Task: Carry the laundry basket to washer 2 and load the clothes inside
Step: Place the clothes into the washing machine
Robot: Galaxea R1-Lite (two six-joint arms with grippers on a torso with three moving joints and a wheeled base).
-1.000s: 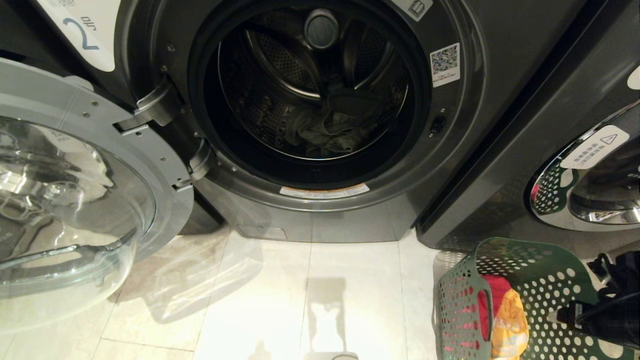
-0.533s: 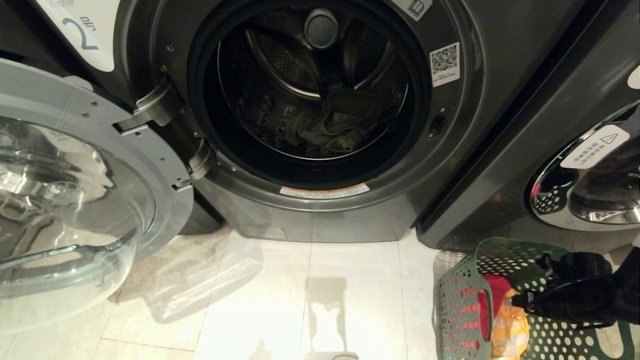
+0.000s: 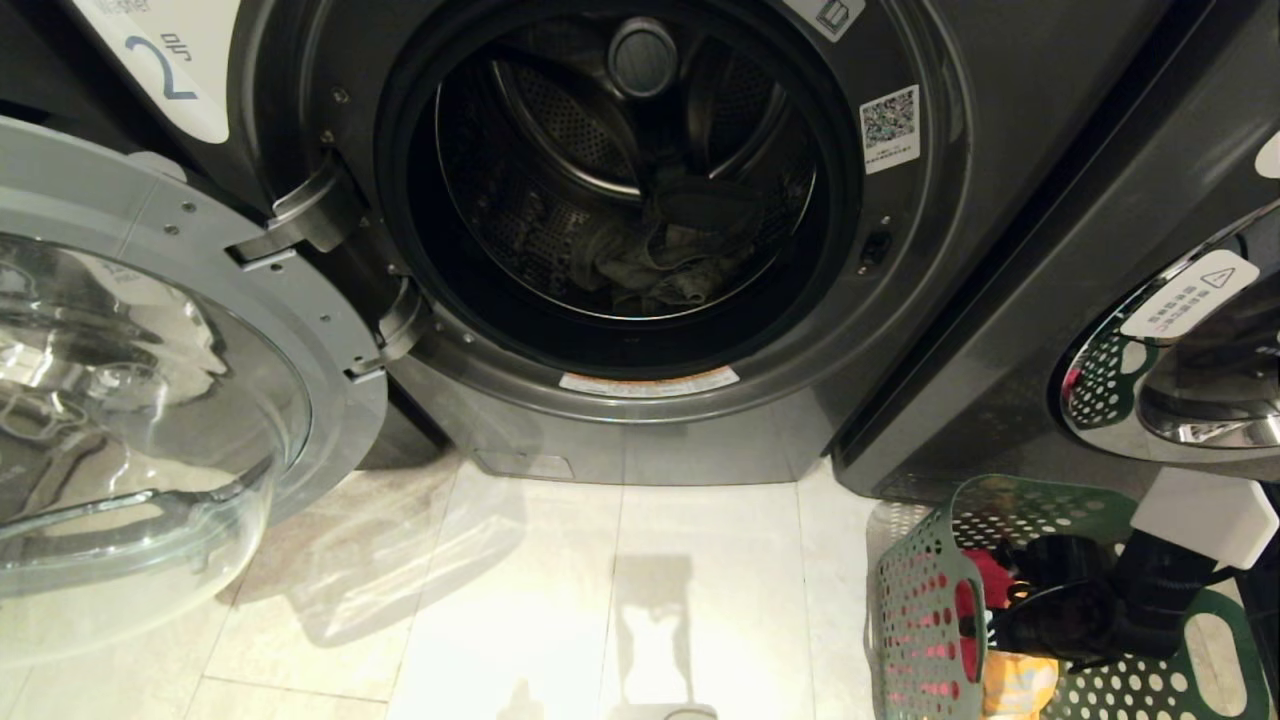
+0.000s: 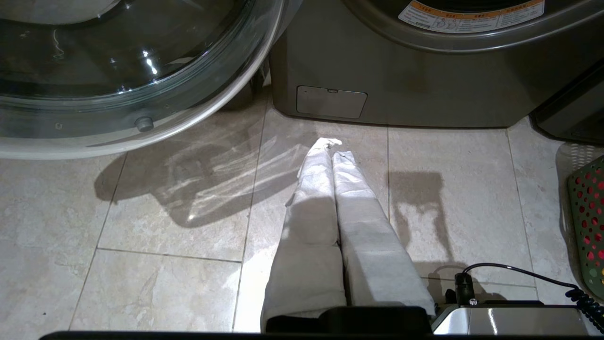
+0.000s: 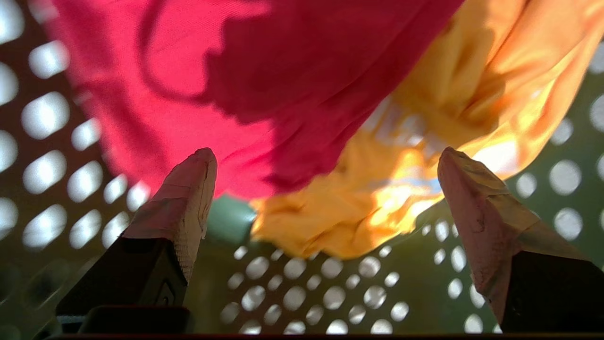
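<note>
- The right gripper reached down inside the laundry basket, its two taped fingers spread wide with nothing between them, their tips just short of the clothes.
- Those clothes, a red garment lying partly over an orange-yellow one, sat heaped against the perforated green wall of the basket.
- The basket itself stood on the pale tiled floor, off to the right of washer 2 and directly in front of the neighbouring machine, whose closed chrome-rimmed door mirrored the basket's green holes.
- The left gripper hung low over the floor in front of washer 2's base, its white-wrapped fingers pressed together and holding nothing.
- Washer 2's glass door stood swung fully open on its hinge to the left of the drum opening.
- A white label with a blue numeral 2 showed on the machine's front, above the open door.
- Deep inside washer 2's steel drum, a grey-green crumpled garment lay at the bottom.
</note>
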